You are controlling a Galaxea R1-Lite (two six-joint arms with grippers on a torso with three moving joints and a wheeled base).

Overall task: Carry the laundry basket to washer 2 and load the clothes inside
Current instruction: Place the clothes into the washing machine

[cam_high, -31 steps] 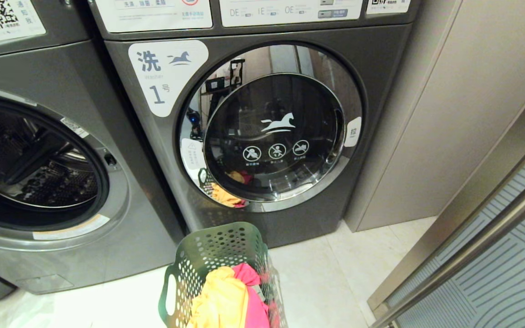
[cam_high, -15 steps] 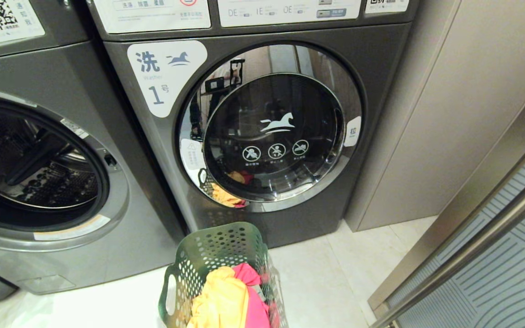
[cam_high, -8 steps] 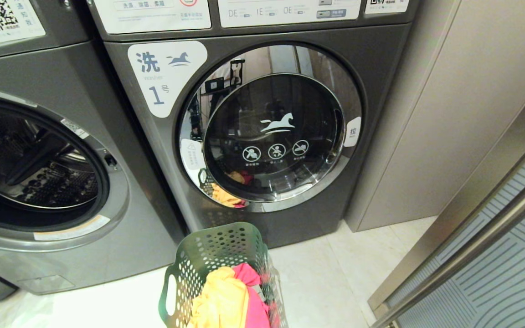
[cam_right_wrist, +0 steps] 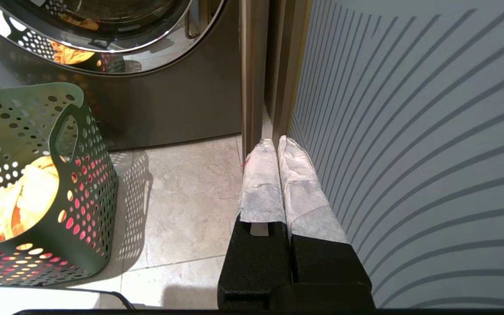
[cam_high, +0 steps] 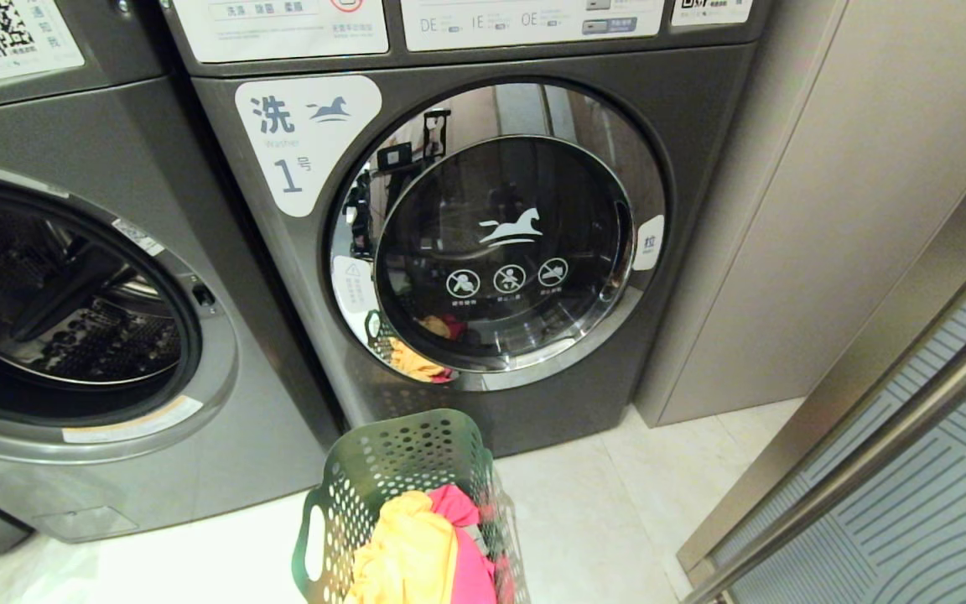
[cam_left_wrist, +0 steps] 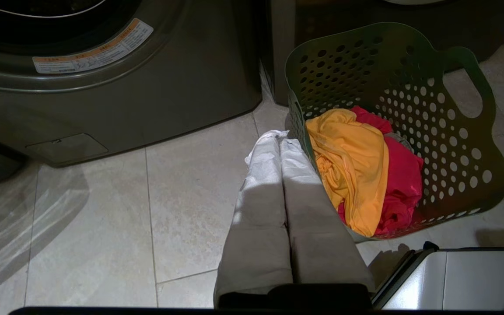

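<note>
The laundry basket [cam_high: 403, 495] stands upright on the pale tiled floor [cam_high: 592, 520], mouth up, just in front of the washer marked "1" [cam_high: 449, 226], whose round chrome-ringed door is shut. Its long axis runs from the robot toward that washer's front, with one cut-out handle on its left wall in the head view and the other on the opposite wall in the left wrist view. The basket's image and that of the cloth show mirrored in the door's chrome ring.

The clothes [cam_high: 424, 554] lie heaped in the near end of the basket: a yellow-orange garment [cam_left_wrist: 348, 162] draped on top and toward the left side, a pink-red garment [cam_left_wrist: 400, 183] under and beside it, and a sliver of grey cloth at the far edge between them and the wall.

To the left stands the open washer [cam_high: 72, 335], its door opening uncovered and the perforated steel drum showing inside; its number label is out of view.

The left pincer [cam_left_wrist: 280, 140] hangs above the floor just beside the basket's left wall, its cloth-wrapped fingers pressed together and holding nothing. The right pincer [cam_right_wrist: 277, 146] hangs on the other side, near a striped panel [cam_right_wrist: 409, 131] and well apart from the basket, fingers likewise pressed together and empty.
</note>
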